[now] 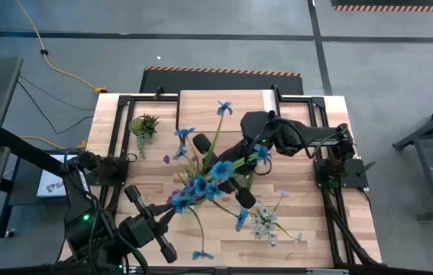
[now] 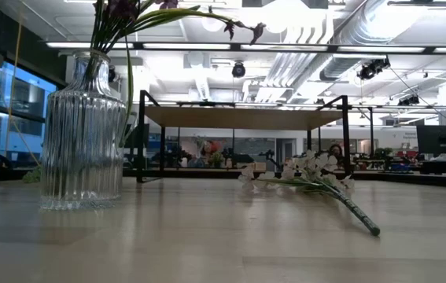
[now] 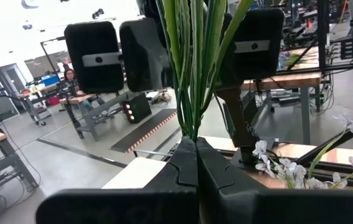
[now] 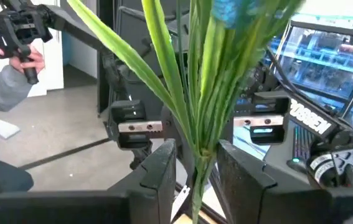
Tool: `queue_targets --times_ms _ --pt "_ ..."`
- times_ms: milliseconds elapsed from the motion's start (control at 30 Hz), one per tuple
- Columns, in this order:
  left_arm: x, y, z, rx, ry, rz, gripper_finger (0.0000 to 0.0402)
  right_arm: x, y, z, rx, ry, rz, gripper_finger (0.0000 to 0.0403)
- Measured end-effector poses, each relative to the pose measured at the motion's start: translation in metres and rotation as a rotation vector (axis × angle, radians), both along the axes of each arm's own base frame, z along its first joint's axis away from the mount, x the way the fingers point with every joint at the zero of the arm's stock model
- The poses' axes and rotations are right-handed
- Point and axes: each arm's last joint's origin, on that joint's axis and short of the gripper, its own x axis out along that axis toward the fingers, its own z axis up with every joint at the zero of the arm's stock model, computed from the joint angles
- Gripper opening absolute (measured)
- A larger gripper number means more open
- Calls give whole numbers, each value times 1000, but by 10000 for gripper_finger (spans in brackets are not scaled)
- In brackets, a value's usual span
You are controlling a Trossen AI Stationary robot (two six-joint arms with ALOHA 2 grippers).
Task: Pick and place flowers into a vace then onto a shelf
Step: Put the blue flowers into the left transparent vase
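Wood planks are forming the worktop, with an open workshop showing beyond it. At the centre of the high view, the blue spray is hanging in the air, its stems running down between the arms. Both hands are meeting on this bunch: the left hand is pinching the stems with its fingers fully closed, and the right hand is closing on the same stems with its fingers partly apart around them. This is likely for steadying the long stems or passing them from 1 arm to the other, so the bunch can be aimed into a narrow mouth.

Close by, a ribbed glass vase is standing upright on the worktop, already holding a purple spray with drooping leaves. That suggests 1 spray is done and the blue one is in hand.

Farther out, the white spray is lying flat on the worktop, apart from the vase and untouched by either hand. It is probably waiting its turn.

Behind it, the shelf is standing on thin black legs with nothing visible on top, so the final placement is not yet done. A small potted plant is sitting near the worktop's far left corner, and a person is standing off to the side in the right wrist view.
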Motion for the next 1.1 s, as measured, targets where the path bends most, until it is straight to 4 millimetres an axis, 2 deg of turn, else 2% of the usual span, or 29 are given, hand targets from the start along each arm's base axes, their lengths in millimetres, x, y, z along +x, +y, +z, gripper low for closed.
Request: queue_targets --times_ms 533,800,1100 --pt "0 0 0 0 1 -2 22 7 8 -3 65 12 54 108" --pt "0 0 0 -3 -1 -2 22 23 13 -16 101 31 60 108" --pt "0 0 0 -3 -2 -1 22 24 13 -15 122 40 56 98"
